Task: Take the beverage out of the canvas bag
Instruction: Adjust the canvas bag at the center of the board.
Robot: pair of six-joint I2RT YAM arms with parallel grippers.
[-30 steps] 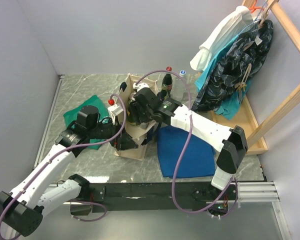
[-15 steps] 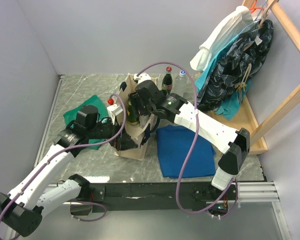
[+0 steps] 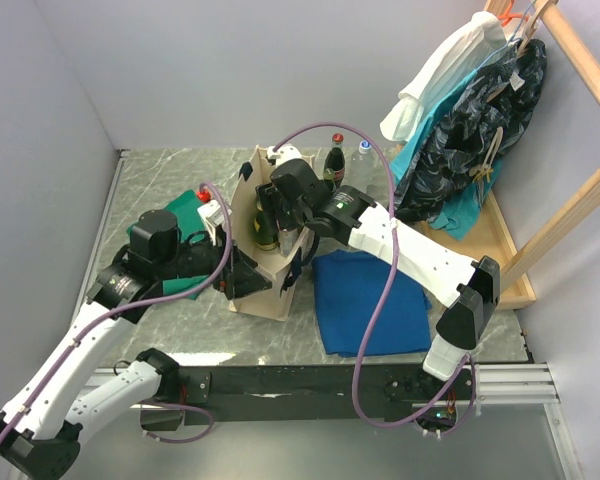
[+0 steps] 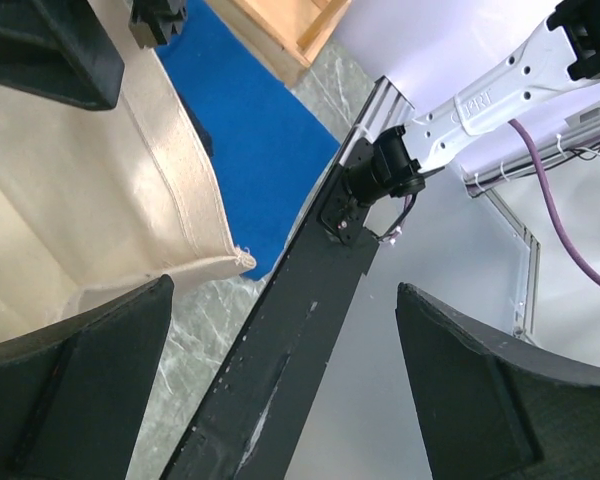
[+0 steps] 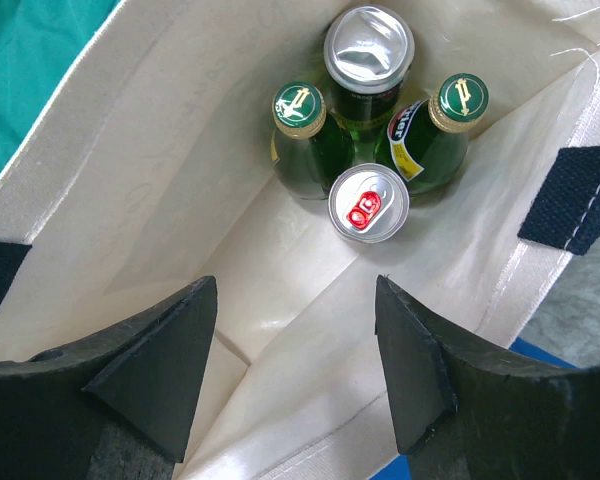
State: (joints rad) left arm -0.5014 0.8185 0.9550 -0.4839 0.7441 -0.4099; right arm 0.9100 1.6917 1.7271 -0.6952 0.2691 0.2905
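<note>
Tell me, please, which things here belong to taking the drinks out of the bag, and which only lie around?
For the job: canvas bag; two green bottles and two cans inside it; right gripper, open above them.
Lying about: blue cloth; green cloth; hanging clothes; red-capped bottle and clear bottle behind the bag.

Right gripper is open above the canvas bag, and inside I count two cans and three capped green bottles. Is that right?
Not quite: there are two capped green bottles, not three. The right wrist view shows the left bottle and the right bottle clustered with the large can and the small can inside the canvas bag, below the open right gripper.
</note>
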